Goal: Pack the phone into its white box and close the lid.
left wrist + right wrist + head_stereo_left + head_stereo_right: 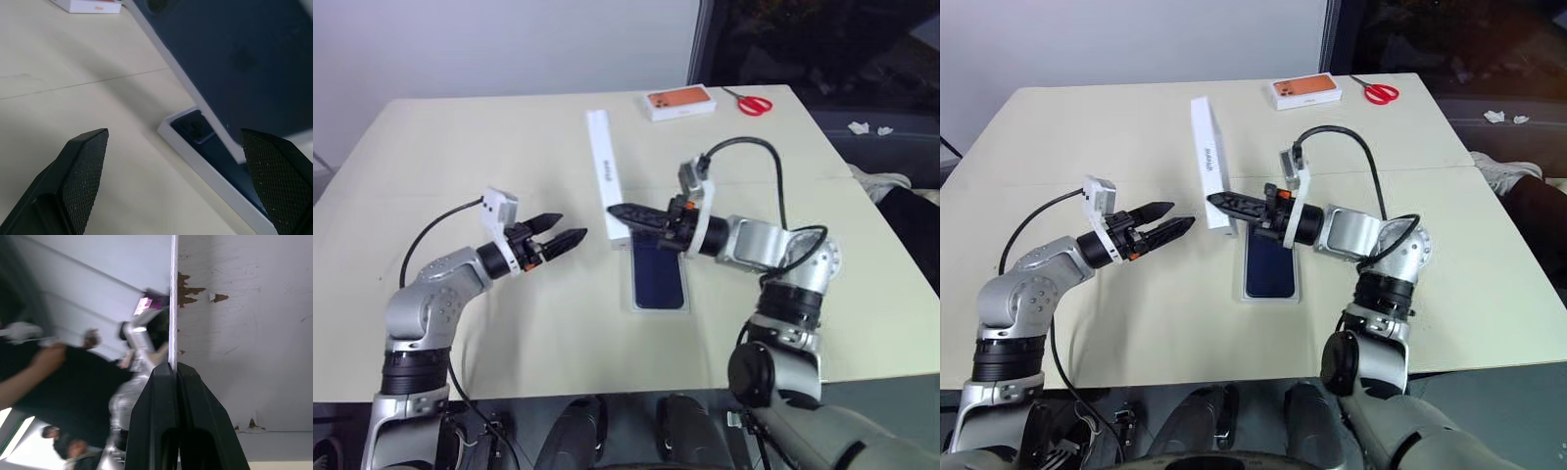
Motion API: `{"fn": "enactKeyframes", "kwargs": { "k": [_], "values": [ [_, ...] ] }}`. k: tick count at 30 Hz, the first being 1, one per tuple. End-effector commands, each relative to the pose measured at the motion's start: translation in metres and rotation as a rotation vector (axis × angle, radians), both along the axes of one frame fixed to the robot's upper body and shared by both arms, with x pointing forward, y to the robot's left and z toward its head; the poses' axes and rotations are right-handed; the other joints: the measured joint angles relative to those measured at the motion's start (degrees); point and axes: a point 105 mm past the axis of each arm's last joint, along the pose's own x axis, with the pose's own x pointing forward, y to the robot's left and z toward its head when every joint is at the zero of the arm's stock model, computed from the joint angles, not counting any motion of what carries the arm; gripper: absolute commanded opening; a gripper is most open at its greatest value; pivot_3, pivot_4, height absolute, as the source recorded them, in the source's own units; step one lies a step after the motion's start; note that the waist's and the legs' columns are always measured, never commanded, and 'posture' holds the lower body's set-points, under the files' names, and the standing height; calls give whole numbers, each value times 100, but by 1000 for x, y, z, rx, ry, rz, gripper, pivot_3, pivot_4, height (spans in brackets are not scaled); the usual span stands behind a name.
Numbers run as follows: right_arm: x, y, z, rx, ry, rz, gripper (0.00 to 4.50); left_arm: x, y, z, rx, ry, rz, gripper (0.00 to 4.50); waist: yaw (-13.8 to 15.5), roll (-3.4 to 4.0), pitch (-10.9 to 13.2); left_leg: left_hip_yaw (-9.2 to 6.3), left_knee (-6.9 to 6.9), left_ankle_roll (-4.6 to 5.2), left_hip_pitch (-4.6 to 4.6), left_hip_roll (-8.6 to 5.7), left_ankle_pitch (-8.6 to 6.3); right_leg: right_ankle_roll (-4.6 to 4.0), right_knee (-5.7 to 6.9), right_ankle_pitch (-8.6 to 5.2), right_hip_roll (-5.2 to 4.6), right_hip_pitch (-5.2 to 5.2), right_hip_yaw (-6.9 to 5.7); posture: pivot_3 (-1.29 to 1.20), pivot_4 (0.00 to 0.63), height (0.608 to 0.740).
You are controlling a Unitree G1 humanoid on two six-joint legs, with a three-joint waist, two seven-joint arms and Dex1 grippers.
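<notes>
The phone (659, 272) lies dark face up in the white box (633, 294) just below the middle of the head views, on the pale counter (460, 157). The lid (606, 176) is held in the air on its long edge above the box's upper left corner, running toward the top of the frame, its narrow white side with small grey print turned up. In the left wrist view its blue printed face leans over the open box, and the box's near corner with the phone's camera cluster shows underneath.

The right gripper (625, 213) reaches in level from the right of the frame, directly over the phone, its black fingers pressed together on the lid's lower end. The right wrist view shows the thin white wall of the lid pinched between the two fingertips (164, 377).

The left gripper (565, 231) hovers at centre left, above the counter and apart from the lid, pointing at it with its fingers spread and nothing between them.

Along the upper edge of the counter, well apart from the work, sit an orange-topped box (680, 104) and, just to its right, red-handled scissors (749, 102). The right arm and its cable (773, 166) cross above the box's right side.
</notes>
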Motion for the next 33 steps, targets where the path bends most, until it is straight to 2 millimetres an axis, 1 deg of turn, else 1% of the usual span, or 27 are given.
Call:
{"fn": "enactKeyframes", "kwargs": {
  "k": [1, 5, 8, 11, 13, 14, 17, 18, 20, 21, 23, 24, 26, 30, 32, 33],
  "values": [
    [-17, 4, -8, 22, 51, 10, 23, -6, 3, 15, -15, -55, 3, 4500, 33, 0, 0, 0, 2, 1, 0, -2, 0, 0, -2, 0, -2, 3, 0, 0, 150, 740],
    [-31, 3, -30, -39, 143, 21, 23, -9, 1, 13, -21, -50, 3, 4500, 13, 0, 1, 3, 7, 6, 0, -8, -1, 0, -8, 0, -7, 9, 1, 0, 150, 740],
    [-35, 1, -44, -72, 193, 17, 23, -12, -1, 9, -17, -40, -3, 4500, 5, -1, 1, 2, 5, 7, 1, -2, -1, 1, -8, 0, -1, 9, -3, 0, 150, 740],
    [-34, 2, -50, -83, 218, 2, 23, -15, -7, 2, -22, -13, -20, 4500, 0, 0, 1, 3, 2, 7, 4, 4, -1, 1, -11, -1, 6, 11, -3, 0, 150, 740],
    [-34, 3, -50, -61, 229, -2, 0, -18, -12, -3, -35, 13, -46, 3951, 6, -1, 1, 4, 2, 7, 4, 5, -1, 1, -11, -1, 7, 11, -2, 0, 150, 740],
    [-35, 3, -54, -63, 243, -1, 0, -19, -14, -9, -21, 24, -51, 3614, 13, -1, 0, 4, 3, 7, 4, 5, -1, 1, -11, -1, 7, 12, -2, 0, 150, 740],
    [-32, -1, -63, -74, 285, -29, 932, -20, -19, -21, -9, 46, -56, 2121, 32, -1, 0, 3, 5, 8, 4, 4, -2, 1, -15, -1, 6, 17, -5, 0, 150, 740],
    [-30, -4, -65, -81, 295, -48, 1370, -20, -21, -24, -10, 48, -54, 1637, 42, -1, 0, 3, 5, 8, 4, 4, -2, 1, -16, -1, 5, 18, -5, 0, 150, 740],
    [-26, -7, -59, -73, 274, -67, 2494, -19, -29, -32, -10, 56, -57, 497, 49, -1, 0, 2, 8, 9, 4, 2, -2, 1, -18, -1, 2, 21, -6, 0, 150, 740],
    [-25, -8, -57, -68, 265, -68, 2942, -19, -30, -33, -10, 58, -59, 30, 48, -2, 0, 2, 8, 9, 4, 2, -2, 1, -18, -1, 2, 21, -6, 0, 150, 740],
    [-19, -18, -40, -88, 181, -85, 3997, -17, -42, -32, -14, 39, -69, 0, 46, 2, 2, 2, 8, 9, 4, 2, -3, 1, -19, -1, 2, 22, -7, 0, 150, 740],
    [-19, -24, -34, -149, 90, -79, 4466, -15, -46, -30, -24, 33, -69, 0, 48, 1, 3, 3, 8, 10, 4, 2, -3, 1, -19, -1, 1, 20, -6, 0, 150, 740],
    [-20, -35, -27, -229, -20, -70, 4466, -13, -51, -28, -43, 33, -74, 0, 59, -1, 3, 3, 12, 11, 2, 0, -4, 2, -20, -1, 0, 22, -10, 0, 150, 740],
    [-7, -75, -18, -442, -230, -118, 4466, -13, -63, -26, -49, 27, -112, 0, 70, -2, 3, -1, 10, 15, 2, 4, -6, 3, -32, -2, 5, 30, -24, 0, 150, 740],
    [-1, -91, -22, -562, -326, -133, 4466, -14, -72, -28, -53, 35, -141, 0, 67, -2, 3, 2, 12, 20, 2, 3, -8, 4, -35, -2, 3, 34, -25, 0, 150, 740],
    [6, -98, -23, -611, -374, -158, 4466, -14, -78, -31, -47, 43, -159, 0, 64, -5, 4, 5, 13, 21, 3, 2, -9, 4, -35, -2, 2, 34, -24, 0, 150, 740]
  ]
}}
